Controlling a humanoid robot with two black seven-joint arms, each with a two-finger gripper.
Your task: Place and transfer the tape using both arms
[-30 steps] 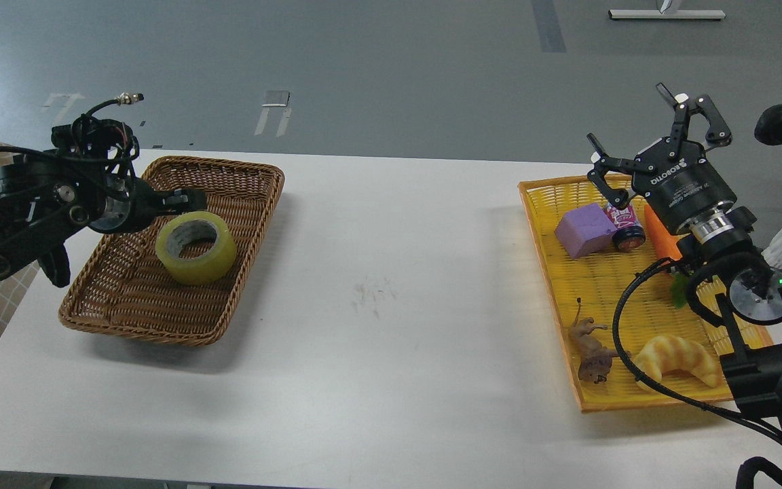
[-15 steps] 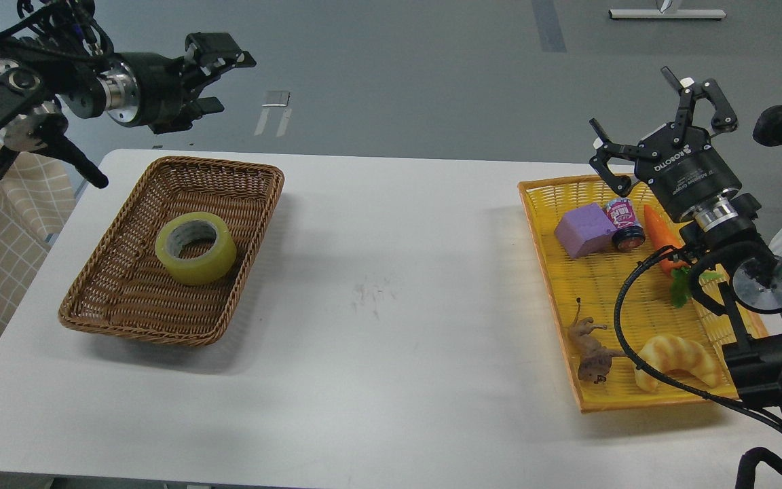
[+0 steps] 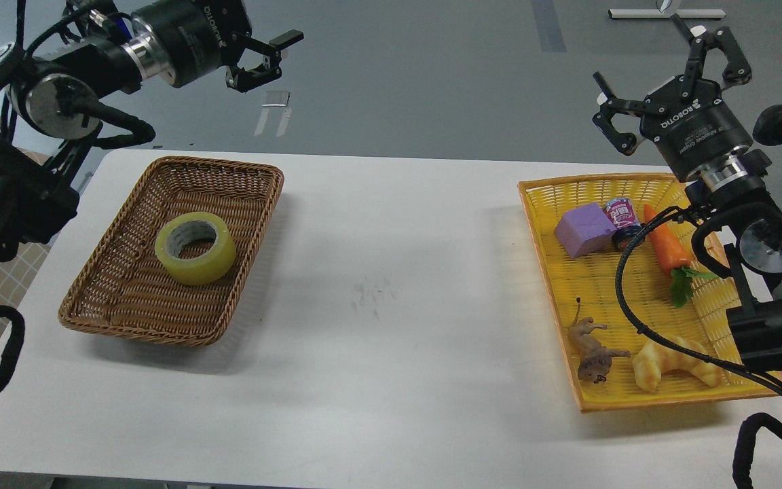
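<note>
The tape (image 3: 195, 248), a thick translucent yellow roll with a grey-white core, lies flat in the brown wicker basket (image 3: 132, 299) at the table's left. My left gripper (image 3: 270, 58) is open and empty, held high above and behind the basket, well clear of the tape. My right gripper (image 3: 669, 78) is open and empty, raised above the far end of the yellow tray (image 3: 554, 272) at the right.
The yellow tray holds a purple block (image 3: 584, 229), a small can (image 3: 624, 219), a toy carrot (image 3: 669, 248), a toy animal (image 3: 591, 353) and a croissant toy (image 3: 676, 363). The white table (image 3: 391, 305) lies between basket and tray. A black cable (image 3: 625, 299) hangs over the tray.
My left gripper has let go of the tape in the basket and risen up and to the right, away from it. My right gripper has risen a little. The tape has not moved.
</note>
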